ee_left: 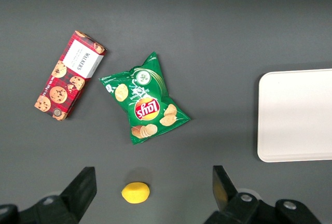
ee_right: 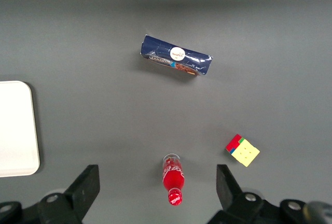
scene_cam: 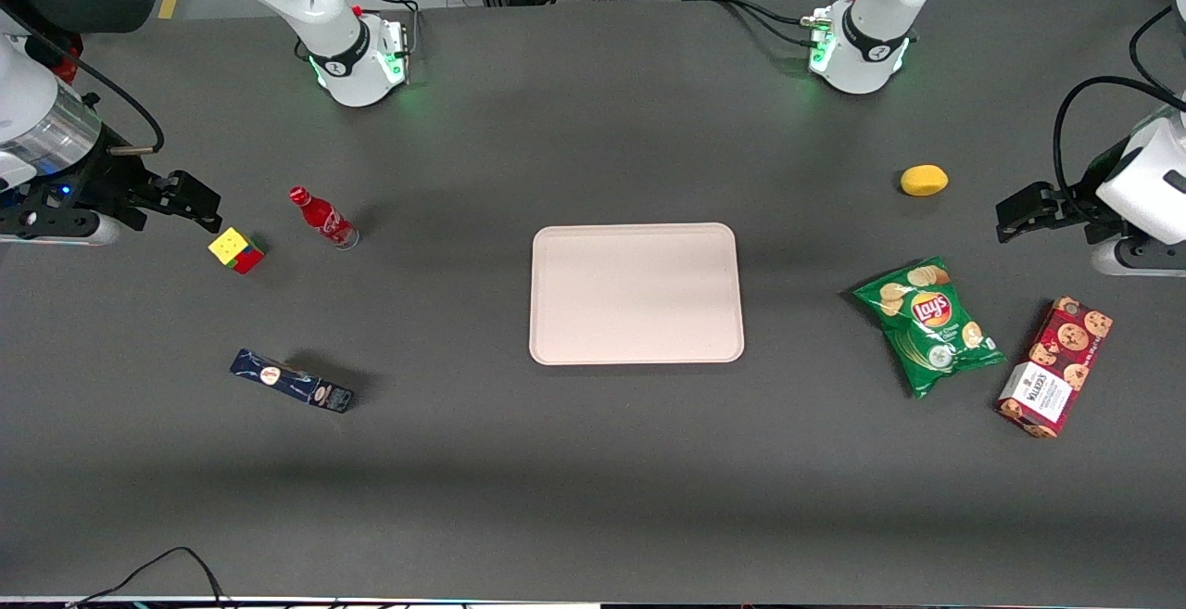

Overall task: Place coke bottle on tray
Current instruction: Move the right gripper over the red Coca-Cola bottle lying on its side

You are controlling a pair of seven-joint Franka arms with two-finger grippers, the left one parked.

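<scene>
Nothing is done yet: the bottle (scene_cam: pixel 324 217) stands upright on the table (scene_cam: pixel 593 479), well apart from the tray (scene_cam: pixel 637 294), which is bare. The gripper (ee_right: pixel 158 190) hovers off to one side of the bottle, jaws wide and holding nothing. Grasp, carry and set-down all remain. The bottle is slim, glossy and red with a clear base, probably plastic; the tray is flat, matte and pale, with rounded corners and a raised rim.
</scene>
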